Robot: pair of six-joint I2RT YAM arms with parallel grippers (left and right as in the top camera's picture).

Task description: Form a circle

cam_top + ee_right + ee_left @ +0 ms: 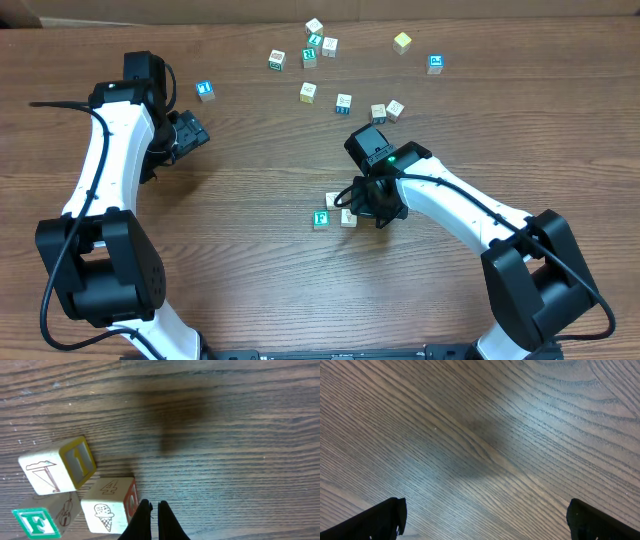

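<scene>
The circle's cubes (335, 210) lie bunched together at mid-table, right beside my right gripper (357, 205). In the right wrist view they are a yellow-framed cube marked 1 (57, 467), a cream cube with a 4 and an ice cream (106, 506), and a cube with a violin and a green F. My right gripper (154, 509) is shut with nothing between its fingers, its tips right at the ice-cream cube's red side. My left gripper (192, 132) hangs open over bare wood at the left (485, 517), far from any cube.
Several loose cubes are scattered across the far side of the table: a blue one (206, 90) near the left arm, a group (310, 50) at back centre, a yellow-green one (402, 42), a blue one (435, 64), and a pair (387, 110) just behind the right arm.
</scene>
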